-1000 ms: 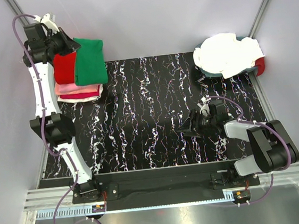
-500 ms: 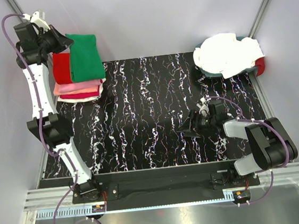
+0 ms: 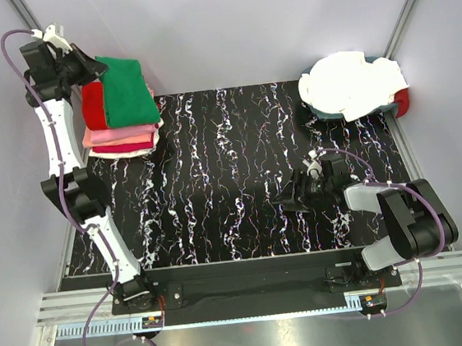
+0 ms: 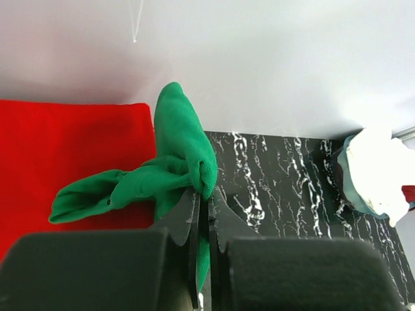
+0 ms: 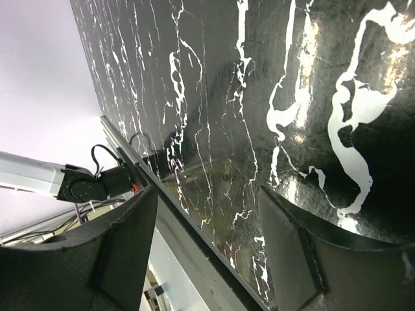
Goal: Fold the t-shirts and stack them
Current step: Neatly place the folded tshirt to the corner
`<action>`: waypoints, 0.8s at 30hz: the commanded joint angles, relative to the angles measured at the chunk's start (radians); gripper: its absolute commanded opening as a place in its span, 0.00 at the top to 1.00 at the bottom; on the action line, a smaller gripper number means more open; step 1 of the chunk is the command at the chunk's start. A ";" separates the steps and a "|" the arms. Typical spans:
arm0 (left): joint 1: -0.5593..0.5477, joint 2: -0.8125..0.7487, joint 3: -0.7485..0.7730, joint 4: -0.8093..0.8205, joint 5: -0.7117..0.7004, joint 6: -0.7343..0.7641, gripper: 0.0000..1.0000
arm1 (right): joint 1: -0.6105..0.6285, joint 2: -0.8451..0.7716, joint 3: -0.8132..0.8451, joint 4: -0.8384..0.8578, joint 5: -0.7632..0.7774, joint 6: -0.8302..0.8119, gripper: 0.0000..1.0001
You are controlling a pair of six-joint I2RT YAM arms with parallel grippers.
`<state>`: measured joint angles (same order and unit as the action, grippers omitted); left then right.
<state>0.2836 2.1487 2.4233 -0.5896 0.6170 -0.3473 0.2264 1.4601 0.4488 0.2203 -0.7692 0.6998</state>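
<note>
From above, the left jaws hold a folded bright green cloth t-shirt over the far-left pile of a red shirt and pink shirts. This looks like the stacking step; next it likely needs lowering squarely onto the pile, then release. A heap of white shirts waits far right.

In the left wrist view, the jaws pinch a green fold, with the wall close behind.

In the right wrist view, the jaws are spread wide and empty above the black white-veined mat.

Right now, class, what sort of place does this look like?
Likely a robotics lab test cell: two robot arms bolted side by side, a veined black mat, plain white walls, and stacked t-shirts.
</note>
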 commanded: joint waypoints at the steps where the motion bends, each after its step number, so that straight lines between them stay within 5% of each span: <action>1: 0.015 0.028 0.042 0.114 0.016 0.011 1.00 | -0.001 0.012 0.036 0.037 -0.021 0.003 0.30; 24: 0.086 0.286 0.083 0.534 -0.147 -0.078 1.00 | -0.002 0.065 0.064 0.024 -0.024 0.006 0.30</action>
<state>0.3645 2.4168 2.4413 -0.2119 0.5331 -0.4198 0.2264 1.5208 0.4828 0.2203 -0.7788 0.7052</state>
